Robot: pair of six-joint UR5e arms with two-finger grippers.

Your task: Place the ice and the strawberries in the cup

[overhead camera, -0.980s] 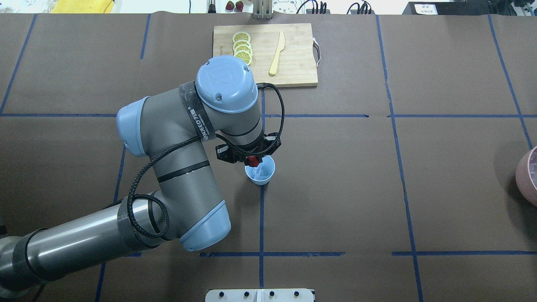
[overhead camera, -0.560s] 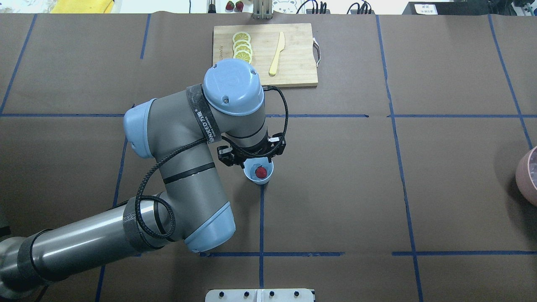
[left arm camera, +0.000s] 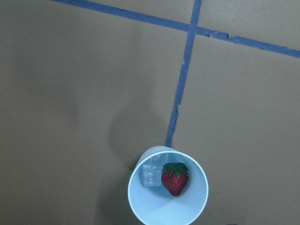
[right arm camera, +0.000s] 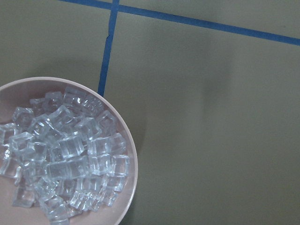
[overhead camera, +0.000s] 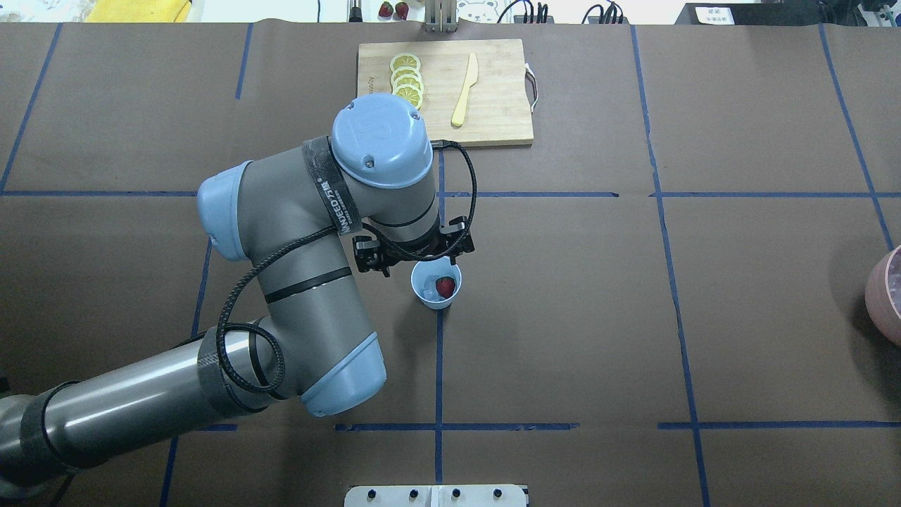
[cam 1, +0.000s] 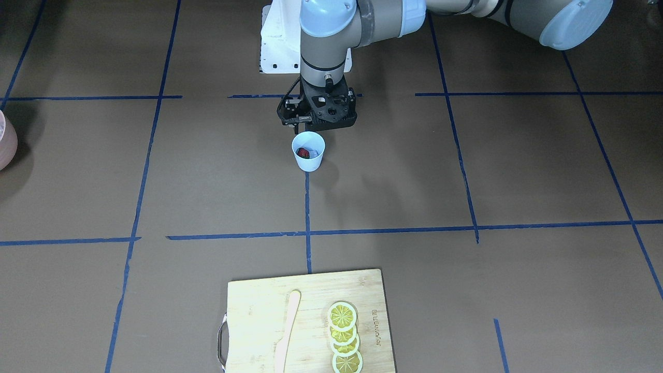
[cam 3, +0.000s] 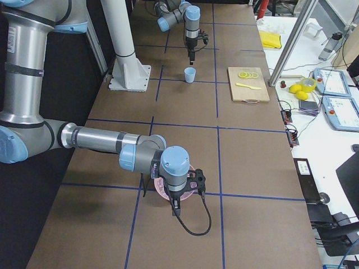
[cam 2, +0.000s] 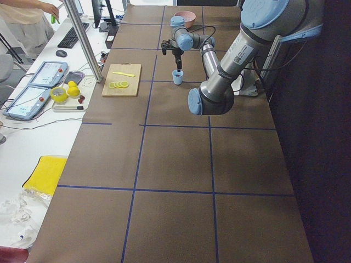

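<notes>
Brown paper-covered counter (overhead camera: 563,317), marked into squares by blue tape lines (overhead camera: 438,366). Overhead-view positions follow.

- Cup (overhead camera: 426,301): light blue, upright, near the counter's centre, standing at the head of a tape line.
- Strawberry (left arm camera: 175,179): dark red with a green top, lying free inside the cup.
- Ice (left arm camera: 151,176): one clear cube inside the cup, at 9 o'clock of the berry and touching it.
- Left gripper (cam 1: 317,122): hangs above the counter just at 11 o'clock of the cup, jaws released and holding nothing.
- Cutting board (overhead camera: 496,113): wooden, at 12 o'clock of the cup, near the far edge. It carries a row of lemon slices (overhead camera: 407,79) and a pale yellow knife (overhead camera: 464,91) at 3 o'clock of them.
- Pink bowl (right arm camera: 130,154): at the 3 o'clock edge, well apart from the cup, heaped with ice cubes (right arm camera: 65,150).
- Right gripper (cam 3: 180,204): over the pink bowl; whether its jaws are released or clenched, I cannot tell.
- White mounting plate (overhead camera: 436,495): at 6 o'clock.
- White side bench (cam 2: 33,137): beyond the board end, bearing two tablets (cam 2: 33,93), a keyboard (cam 2: 72,35), a yellow cloth (cam 2: 44,174) and an aluminium post (cam 2: 82,38). A person's hand (cam 2: 52,9) shows at its far corner.
</notes>
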